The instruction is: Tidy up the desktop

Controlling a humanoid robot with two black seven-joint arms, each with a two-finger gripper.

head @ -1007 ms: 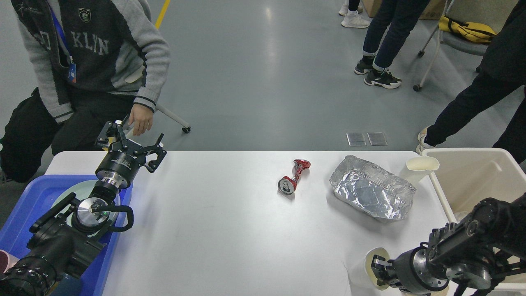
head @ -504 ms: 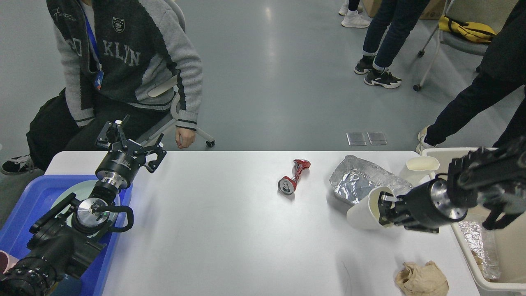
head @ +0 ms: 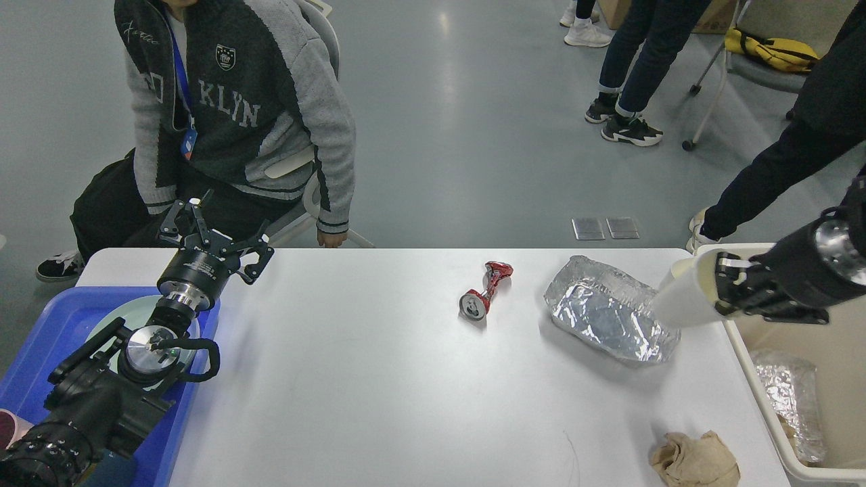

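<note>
Your right gripper (head: 718,292) is pinching a paper cup (head: 683,299) over the desktop's (head: 365,379) right edge, just beside the bin (head: 744,352). Your left gripper (head: 215,233) sits spread wide at the desktop's far-left corner, above the tray (head: 40,338)

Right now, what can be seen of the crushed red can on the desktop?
The crushed red can looks like thin metal, pinched flat at its waist so both ends flare. Its silvery top faces the camera at the near end; the red far end points away and to the right. It lies on its side on the desktop, near the far edge, left of the foil tray and apart from it. Nothing else touches it.
</note>
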